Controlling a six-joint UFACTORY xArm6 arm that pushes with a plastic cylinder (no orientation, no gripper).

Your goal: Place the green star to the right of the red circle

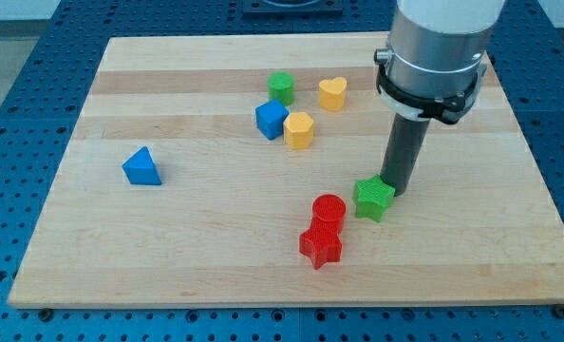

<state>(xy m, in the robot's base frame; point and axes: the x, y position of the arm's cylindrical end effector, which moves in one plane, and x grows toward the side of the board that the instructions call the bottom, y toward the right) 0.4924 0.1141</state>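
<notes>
Red star (321,246) lowest; green star (374,199) touching my tip (395,186), beside red circle (329,209).

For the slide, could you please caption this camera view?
My tip touches the green star, which sits just right of the red circle.

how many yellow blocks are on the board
2: one yellow heart near the view's top, right of the green cylinder; a yellow hexagon touching the blue cube. None looks hidden.
</notes>
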